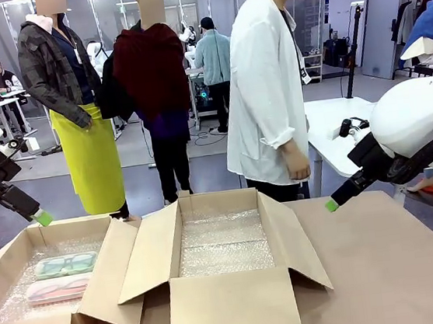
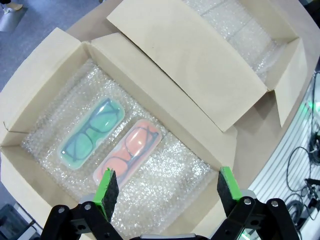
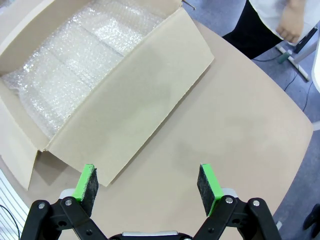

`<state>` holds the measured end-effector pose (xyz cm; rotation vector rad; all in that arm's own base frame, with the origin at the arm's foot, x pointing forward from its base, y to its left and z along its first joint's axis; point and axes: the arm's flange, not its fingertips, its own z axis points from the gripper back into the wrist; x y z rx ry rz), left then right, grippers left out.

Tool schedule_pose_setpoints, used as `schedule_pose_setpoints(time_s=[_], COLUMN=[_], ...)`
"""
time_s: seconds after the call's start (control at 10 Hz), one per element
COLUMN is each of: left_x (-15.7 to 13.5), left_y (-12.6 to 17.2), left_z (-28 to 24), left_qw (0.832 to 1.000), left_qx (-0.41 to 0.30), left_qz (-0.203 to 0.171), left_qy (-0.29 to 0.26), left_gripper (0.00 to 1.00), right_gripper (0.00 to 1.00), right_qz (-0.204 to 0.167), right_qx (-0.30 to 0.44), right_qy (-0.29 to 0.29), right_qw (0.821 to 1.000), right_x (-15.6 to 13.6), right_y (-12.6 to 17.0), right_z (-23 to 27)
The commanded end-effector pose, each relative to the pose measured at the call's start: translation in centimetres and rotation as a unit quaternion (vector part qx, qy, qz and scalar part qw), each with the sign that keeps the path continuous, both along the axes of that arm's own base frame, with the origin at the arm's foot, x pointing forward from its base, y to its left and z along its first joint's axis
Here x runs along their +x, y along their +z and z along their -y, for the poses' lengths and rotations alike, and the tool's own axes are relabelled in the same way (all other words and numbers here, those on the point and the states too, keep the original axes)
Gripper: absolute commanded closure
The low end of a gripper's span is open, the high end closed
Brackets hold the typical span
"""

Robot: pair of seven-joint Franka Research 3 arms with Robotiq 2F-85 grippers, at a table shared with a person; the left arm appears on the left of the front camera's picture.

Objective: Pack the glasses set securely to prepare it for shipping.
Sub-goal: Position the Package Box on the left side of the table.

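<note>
Two glasses cases lie side by side on bubble wrap in the left cardboard box [image 1: 8,256]: a mint green case [image 1: 65,265] [image 2: 92,132] and a pale pink case [image 1: 59,288] [image 2: 129,152]. My left gripper [image 2: 167,187] hangs open above that box, its green-padded fingers [image 2: 106,187] apart over the pink case's near end. In the front view the left gripper [image 1: 41,218] hovers over the box's far left corner. The right gripper [image 3: 148,182] [image 1: 332,205] is open above the bare table, right of the middle box [image 1: 226,243].
The middle cardboard box [image 3: 75,65] is open, lined with bubble wrap, its flaps [image 3: 135,105] spread outward. A person in a white coat [image 1: 271,93] stands at the far side of the brown table [image 1: 400,266]. A white table [image 1: 338,128] stands at the back right.
</note>
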<state>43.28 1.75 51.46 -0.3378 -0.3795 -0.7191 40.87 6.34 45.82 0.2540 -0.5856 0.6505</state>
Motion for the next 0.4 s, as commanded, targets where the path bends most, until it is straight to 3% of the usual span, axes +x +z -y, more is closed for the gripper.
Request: schedule_pose_setpoints(time_s=[0.0, 0.3], left_x=[-0.02, -0.02], left_y=[0.5, 0.5], left_z=[-0.05, -0.05], left_qw=[1.0, 1.0], left_qx=[0.005, 0.005], left_qz=[-0.008, -0.008], left_qy=[0.004, 0.004], left_gripper=[0.0, 0.0], right_gripper=[0.0, 0.0], right_qz=[0.005, 0.005], right_qx=[0.0, 0.0], right_qy=[-0.003, -0.003], right_qw=[1.0, 1.0], right_x=[-0.25, -0.25], right_y=[-0.08, -0.08], right_z=[-0.24, -0.24])
